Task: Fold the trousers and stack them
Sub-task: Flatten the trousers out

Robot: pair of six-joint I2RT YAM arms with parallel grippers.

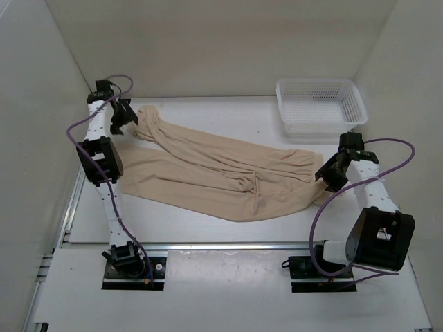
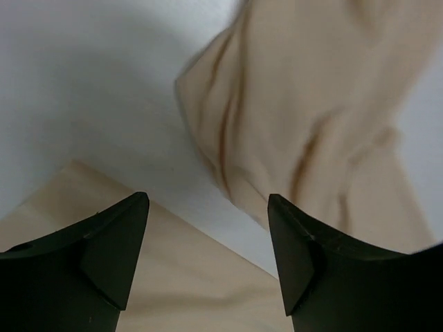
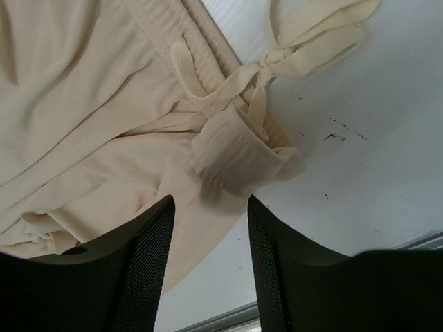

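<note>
Beige trousers (image 1: 221,173) spread crosswise on the white tabletop (image 1: 277,232), thin fabric wrinkled, leg ends bunched at the far left, waist end at the near right. Left hand (image 1: 124,116) just over the leg ends, fingers (image 2: 104,249) spread wide, nothing between them, cloth and bare tabletop below. Right hand (image 1: 325,176) at the waist end, fingers (image 3: 145,263) parted, pinching nothing; rolled waistband (image 3: 239,155) and knotted drawstring (image 3: 277,59) lying just beyond the tips. White mesh basket (image 1: 320,126) in the far right corner, apart from the trousers.
</note>
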